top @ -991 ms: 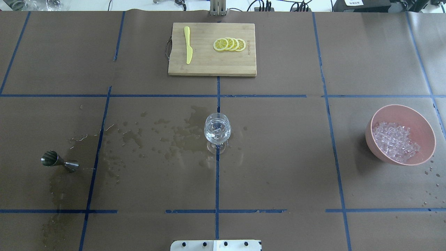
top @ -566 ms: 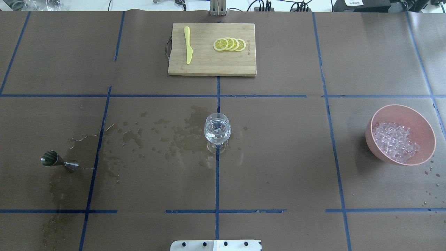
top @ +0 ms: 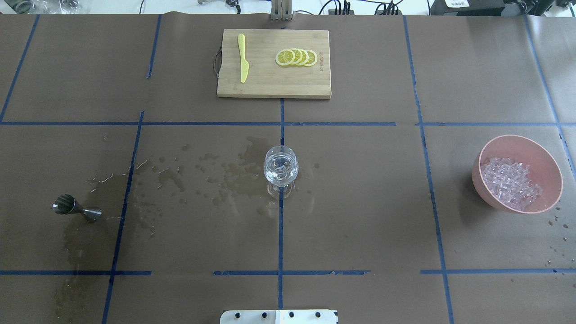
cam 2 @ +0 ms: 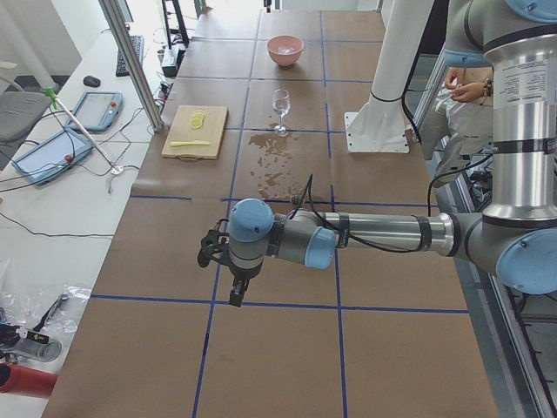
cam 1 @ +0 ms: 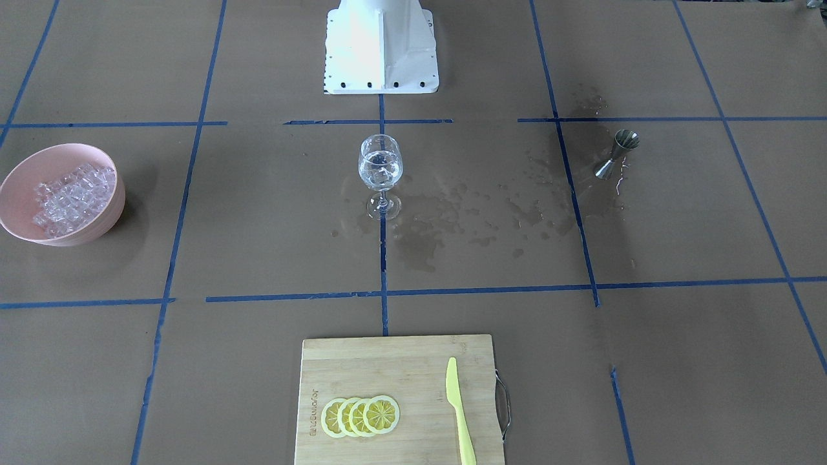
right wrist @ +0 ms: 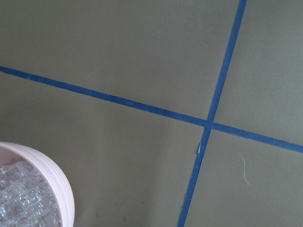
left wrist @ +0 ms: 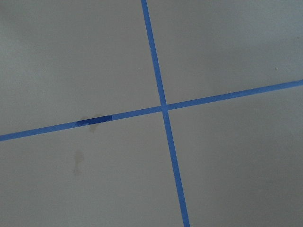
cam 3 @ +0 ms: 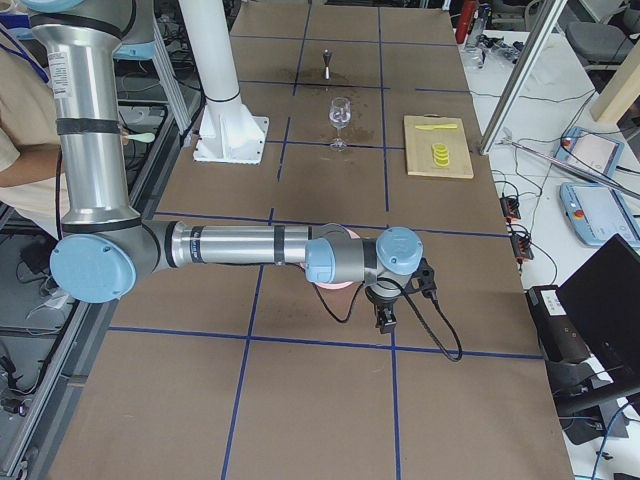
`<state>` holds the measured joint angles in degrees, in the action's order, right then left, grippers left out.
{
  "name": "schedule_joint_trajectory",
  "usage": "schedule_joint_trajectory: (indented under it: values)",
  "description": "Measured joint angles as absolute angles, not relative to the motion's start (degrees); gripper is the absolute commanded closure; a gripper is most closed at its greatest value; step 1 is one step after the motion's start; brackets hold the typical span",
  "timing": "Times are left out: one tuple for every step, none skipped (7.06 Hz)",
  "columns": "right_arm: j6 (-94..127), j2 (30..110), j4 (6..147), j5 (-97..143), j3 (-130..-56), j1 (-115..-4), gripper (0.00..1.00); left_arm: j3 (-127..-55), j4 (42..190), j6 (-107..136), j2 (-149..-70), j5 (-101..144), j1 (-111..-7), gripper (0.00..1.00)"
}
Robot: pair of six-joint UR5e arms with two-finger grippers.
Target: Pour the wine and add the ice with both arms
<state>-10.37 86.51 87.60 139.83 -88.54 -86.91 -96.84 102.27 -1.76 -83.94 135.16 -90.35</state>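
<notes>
Clear stemmed wine glass (top: 281, 168), mid-frame beside a wet spill (top: 234, 173) on the brown worktop (top: 360, 202), could topple at a nudge; spread of left fingers (cam 2: 235, 298) and right fingers (cam 3: 384, 322) cannot be told.

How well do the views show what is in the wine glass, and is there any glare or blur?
Overhead exterior: sharp, evenly lit; the wine glass shows clear lumps and bright glints, so liquid is hard to tell. Exterior left: the glass is too small to judge. Right wrist-mounted: the pink bowl and its ice look soft.
</notes>
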Motion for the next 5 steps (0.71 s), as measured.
schedule_joint_trajectory:
  values:
    - [-10.4, 86.5, 86.8, 139.9, -88.5, -86.8, 0.0, -96.8, 102.3, -1.8, -83.9, 135.7, -90.4, 0.0]
    - [-10.4, 86.6, 86.5, 139.9, -88.4, -86.6, 0.0, -96.7, 102.3, -1.8, -83.9, 136.0, -90.4, 0.0]
    - [-10.5, 86.6, 86.4, 140.0, -88.4, -86.5, 0.0, -96.7, 102.3, -1.7, -83.9, 136.2, -90.4, 0.0]
    - [-10.5, 86.8, 86.4, 140.0, -88.5, -86.5, 0.0, -96.7, 102.3, -1.7, -83.9, 136.2, -90.4, 0.0]
    - [-10.5, 86.9, 86.4, 140.0, -88.5, -86.4, 0.0, -96.8, 102.3, -1.7, -83.9, 136.2, -90.4, 0.0]
